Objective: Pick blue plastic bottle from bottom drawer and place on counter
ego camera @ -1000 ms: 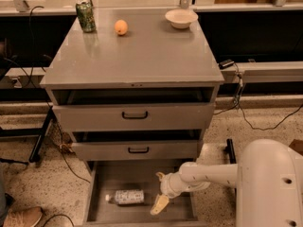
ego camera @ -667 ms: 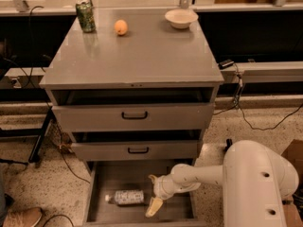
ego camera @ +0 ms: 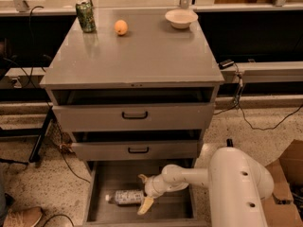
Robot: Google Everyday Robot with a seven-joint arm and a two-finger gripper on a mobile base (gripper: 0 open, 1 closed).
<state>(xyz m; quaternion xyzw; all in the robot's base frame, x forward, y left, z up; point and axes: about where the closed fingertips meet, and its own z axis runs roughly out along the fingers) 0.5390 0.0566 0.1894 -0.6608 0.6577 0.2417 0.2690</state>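
The blue plastic bottle (ego camera: 124, 197) lies on its side in the open bottom drawer (ego camera: 176, 209), cap to the left. My gripper (ego camera: 143, 192) reaches into the drawer from the right at the bottle's right end. One pale finger (ego camera: 145, 205) points down in front of the bottle, the other (ego camera: 142, 177) sits behind it, so the open jaws straddle its end. The grey counter (ego camera: 142, 56) tops the cabinet above.
On the counter stand a green soda can (ego camera: 85, 16), an orange (ego camera: 120, 27) and a white bowl (ego camera: 181, 18). The two upper drawers (ego camera: 134, 115) are pulled out slightly. My white arm body (ego camera: 236, 188) fills the lower right. A cardboard box (ego camera: 289, 174) sits at right.
My gripper has moved left inside the bottom drawer, from right of the bottle to its right end. The bottle has not moved.
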